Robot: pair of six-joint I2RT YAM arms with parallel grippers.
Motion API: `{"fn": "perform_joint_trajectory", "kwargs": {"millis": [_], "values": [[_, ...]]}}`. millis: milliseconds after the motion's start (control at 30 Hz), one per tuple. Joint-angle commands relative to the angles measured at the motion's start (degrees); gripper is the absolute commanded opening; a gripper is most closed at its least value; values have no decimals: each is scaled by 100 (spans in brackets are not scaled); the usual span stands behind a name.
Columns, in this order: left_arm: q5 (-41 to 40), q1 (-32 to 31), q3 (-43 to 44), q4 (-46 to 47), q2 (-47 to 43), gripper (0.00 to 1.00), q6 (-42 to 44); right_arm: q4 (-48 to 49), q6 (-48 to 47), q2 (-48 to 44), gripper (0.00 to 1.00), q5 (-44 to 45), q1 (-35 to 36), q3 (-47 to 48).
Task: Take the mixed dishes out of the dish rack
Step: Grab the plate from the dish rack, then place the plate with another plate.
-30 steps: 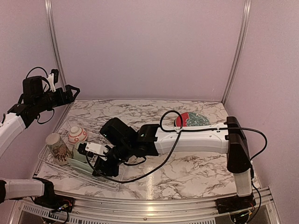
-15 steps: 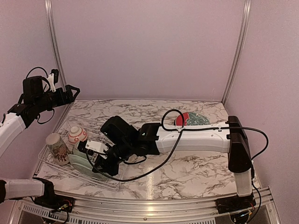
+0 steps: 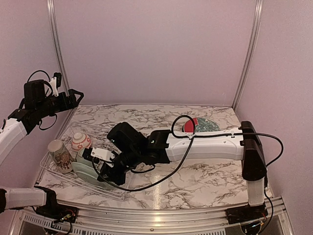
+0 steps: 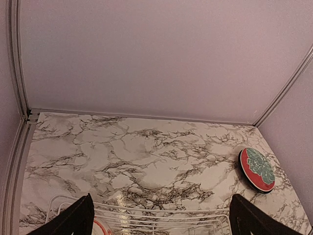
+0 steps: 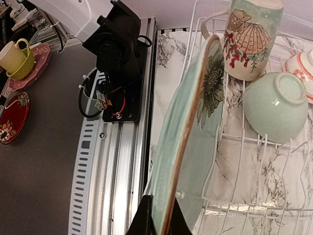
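The white wire dish rack (image 3: pixel 58 172) sits at the front left of the table. My right gripper (image 3: pixel 105 171) reaches into it and is shut on the rim of a pale green plate (image 3: pixel 89 172) with a dark flower mark, held on edge. The right wrist view shows the plate (image 5: pixel 193 142) between my fingertips (image 5: pixel 159 220). In the rack beyond it stand a cream printed mug (image 5: pixel 252 39), an upturned pale green bowl (image 5: pixel 276 105) and a red-and-white bowl (image 5: pixel 303 66). My left gripper (image 3: pixel 73 95) is open and empty, high above the rack's far left corner.
A dark-rimmed red plate with a green pattern (image 3: pixel 200 126) lies on the table at the back right, also in the left wrist view (image 4: pixel 257 169). The aluminium front rail (image 5: pixel 117 161) and the left arm's base (image 5: pixel 117 49) lie close beside the rack.
My right gripper has risen slightly with the green plate, which now shows more above the rack wires. The left arm has not moved.
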Motion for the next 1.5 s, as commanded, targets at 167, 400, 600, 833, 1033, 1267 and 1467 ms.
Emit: {"fn": "perform_joint_trajectory", "kwargs": {"millis": [167, 400, 600, 833, 1033, 1267, 1467], "values": [[81, 43, -52, 73, 44, 99, -5, 661, -78, -790, 0, 48, 40, -42], [79, 44, -51, 73, 53, 99, -6, 1247, 39, -1164, 0, -232, -91, -364], [71, 44, -56, 73, 54, 99, -5, 1442, -38, -1570, 0, -39, -283, -568], [36, 44, -56, 64, 68, 99, -7, 1732, -91, -2157, 0, 524, -624, -1045], [62, 51, -48, 60, 92, 99, -5, 2070, 19, -2599, 0, 657, -857, -1412], [53, 53, -49, 56, 84, 99, -4, 1360, -466, -2712, 0, 4063, -973, -1421], [54, 53, -45, 58, 79, 99, -6, 704, -592, -2764, 0, 5529, -1631, -1574]]}}
